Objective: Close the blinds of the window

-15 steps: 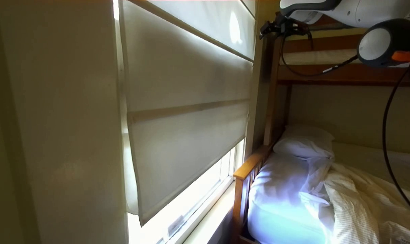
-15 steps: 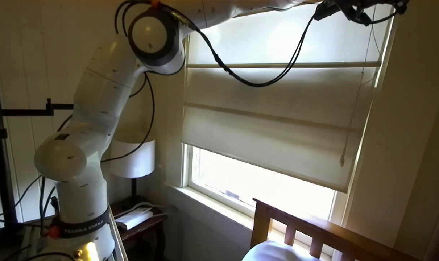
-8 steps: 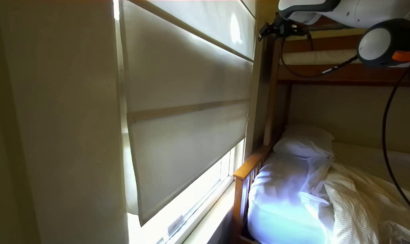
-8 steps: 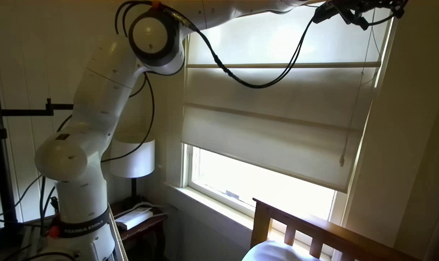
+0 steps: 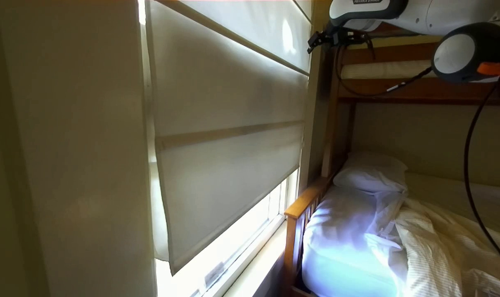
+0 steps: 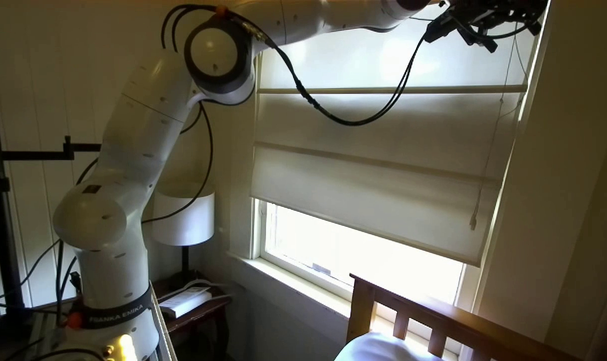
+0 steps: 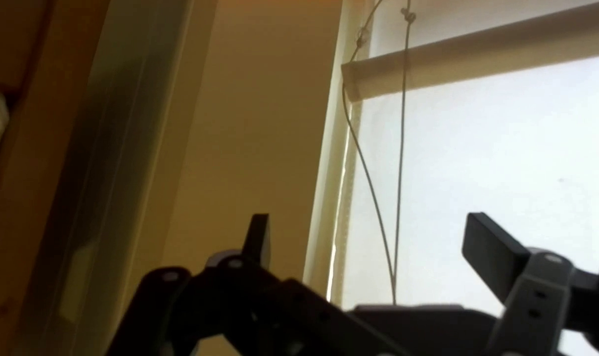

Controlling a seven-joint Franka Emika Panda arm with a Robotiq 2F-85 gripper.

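Indoors, blinds (image 6: 388, 140) hang partway down the window (image 6: 343, 250) behind the gaping claw (image 7: 368, 230), bunk bed (image 5: 423, 91) beside the sill (image 6: 295, 285).

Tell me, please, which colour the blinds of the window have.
Cream-beige; the blinds show best in an exterior view.

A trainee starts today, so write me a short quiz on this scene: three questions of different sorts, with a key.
1. True or false: in both exterior views, part of the window shows below the blinds.
2. Choose one. In the wrist view, the end effector is:
a) shut and holding nothing
b) open
c) clamped on the blinds
3. Fill in the blank: a thin ____ hangs in front of the blinds.

Key: 1. True. 2. b. 3. Cord.
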